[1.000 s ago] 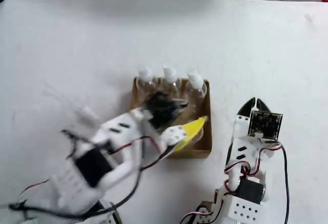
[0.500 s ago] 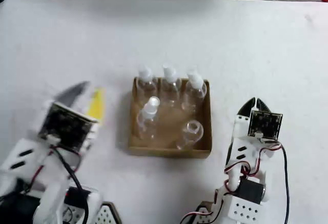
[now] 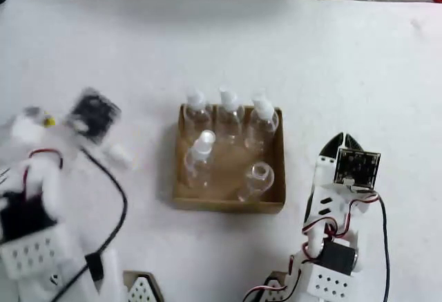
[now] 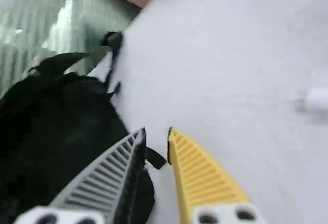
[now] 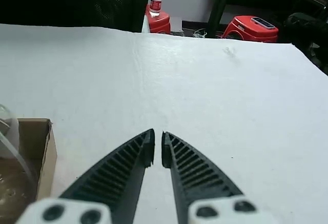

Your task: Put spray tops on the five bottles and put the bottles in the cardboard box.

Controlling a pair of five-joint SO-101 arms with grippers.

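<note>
Your cardboard box (image 3: 181, 195) sat mid-table (image 3: 345, 53) with all 5 bottles standing inside; the back row of 3 bottles (image 3: 229, 121) lined the far wall, each wearing a spray top (image 3: 228, 98); the 4th bottle (image 3: 200, 160), also capped, stood in the near row on your left arm's side; the 5th bottle (image 3: 254, 183) stood beside it with a bare, open neck. Your left arm (image 3: 31, 212) was off to the left of the box, well apart from it, and blurred; the left gripper (image 4: 156, 137) had its grey and yellow fingers nearly together with a slim gap, holding nothing. A small white piece (image 3: 119, 154), too blurred to name, lay on the table between that arm and the box. Your right gripper (image 5: 158, 146) sat just beside the box's right wall, its black fingers together but for a sliver, empty.
</note>
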